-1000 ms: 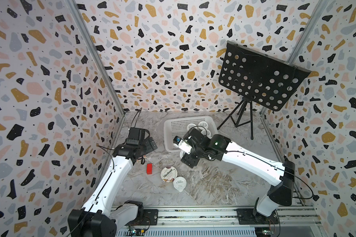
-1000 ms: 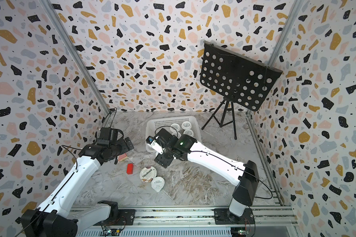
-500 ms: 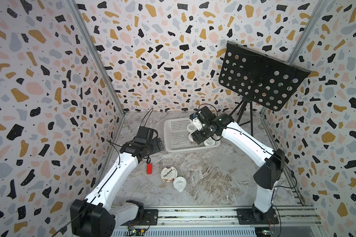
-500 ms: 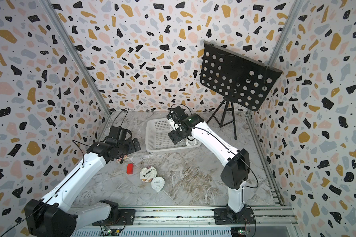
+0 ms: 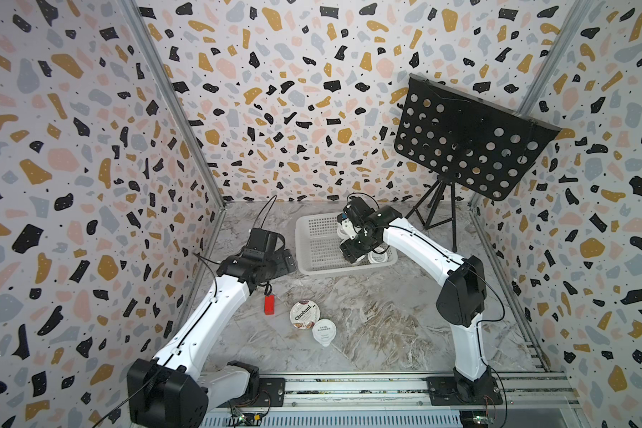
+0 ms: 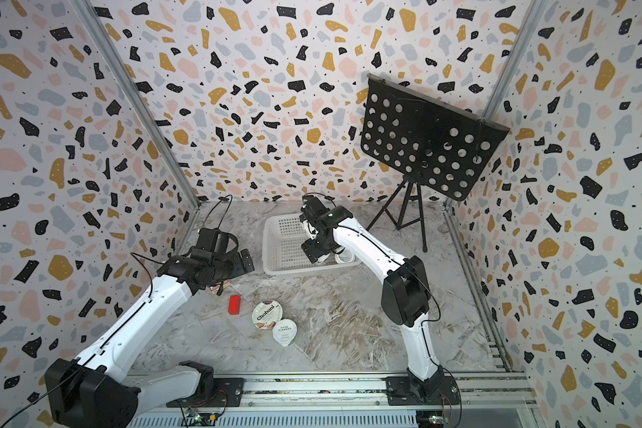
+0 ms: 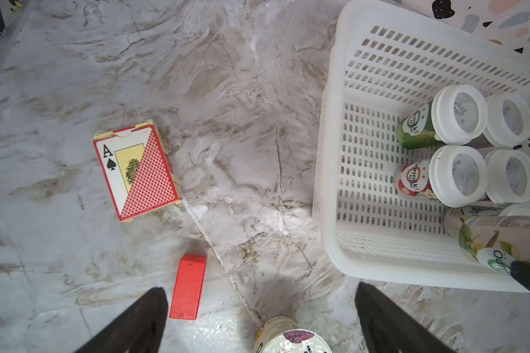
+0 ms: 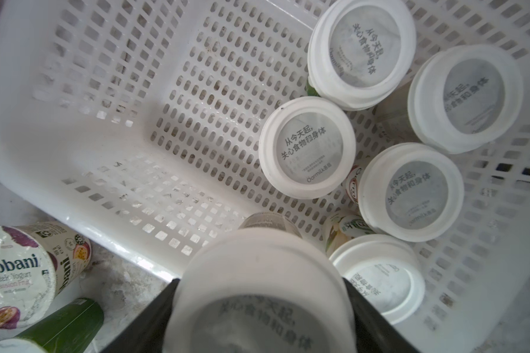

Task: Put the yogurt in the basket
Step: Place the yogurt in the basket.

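Note:
The white basket (image 5: 314,241) (image 6: 282,244) sits at the back of the table. Several white-lidded yogurt cups (image 8: 307,146) (image 7: 459,174) stand in its right half. My right gripper (image 5: 354,252) (image 8: 262,293) hangs over the basket's front right part, shut on another yogurt cup (image 8: 263,275) (image 7: 502,241). The Chobani cup (image 5: 304,314) (image 6: 267,314) (image 8: 16,275) and a foil-lidded cup (image 5: 324,331) (image 6: 284,331) stand together on the table in front of the basket. My left gripper (image 5: 286,261) (image 7: 259,293) is open and empty, left of the basket and above the Chobani cup (image 7: 291,339).
A small red block (image 5: 269,304) (image 7: 188,285) lies left of the Chobani cup. A pack of playing cards (image 7: 135,169) lies under my left arm. A black perforated music stand (image 5: 467,137) rises at the back right. Patterned walls close in three sides.
My right arm has carried a cup from the basket's front edge further back over the basket. My left arm has reached a little forward toward the basket.

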You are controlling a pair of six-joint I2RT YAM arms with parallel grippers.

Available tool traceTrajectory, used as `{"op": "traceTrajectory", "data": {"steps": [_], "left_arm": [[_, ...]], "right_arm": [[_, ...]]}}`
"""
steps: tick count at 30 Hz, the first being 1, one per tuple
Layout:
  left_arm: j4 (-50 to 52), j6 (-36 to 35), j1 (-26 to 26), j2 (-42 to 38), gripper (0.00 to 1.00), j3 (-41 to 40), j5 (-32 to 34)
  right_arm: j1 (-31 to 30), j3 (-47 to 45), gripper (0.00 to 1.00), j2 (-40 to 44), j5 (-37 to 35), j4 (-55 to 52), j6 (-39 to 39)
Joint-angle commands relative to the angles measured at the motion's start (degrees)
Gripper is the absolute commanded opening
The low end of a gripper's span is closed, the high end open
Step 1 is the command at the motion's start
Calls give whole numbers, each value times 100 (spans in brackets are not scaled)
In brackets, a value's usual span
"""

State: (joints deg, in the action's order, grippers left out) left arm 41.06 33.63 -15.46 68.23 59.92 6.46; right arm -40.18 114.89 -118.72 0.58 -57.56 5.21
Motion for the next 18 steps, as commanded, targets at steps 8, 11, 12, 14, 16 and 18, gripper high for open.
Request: {"op": "traceTrajectory", "data": {"steps": [8, 11, 12, 14, 16, 18], "left_arm": [[-122, -84, -13, -5, 100, -51, -48], [-119, -81, -17, -2, 100, -51, -49], [-124, -82, -14, -5, 100, -51, -51], [-120, -78, -14, -3, 100, -51, -53], [-123, -80, -17, -3, 100, -51, -49], [-121, -88, -18, -10, 100, -51, -57]], "right_arm": [[98, 201, 77, -124, 49, -183, 102], [116, 239, 77, -225, 47, -180, 91], [116, 257, 77, -254, 40, -182, 90], [124, 294, 77, -306, 39, -181, 94], [133, 321, 77, -357, 39, -185, 91], [134, 332, 77, -388, 31, -183, 81]]}}
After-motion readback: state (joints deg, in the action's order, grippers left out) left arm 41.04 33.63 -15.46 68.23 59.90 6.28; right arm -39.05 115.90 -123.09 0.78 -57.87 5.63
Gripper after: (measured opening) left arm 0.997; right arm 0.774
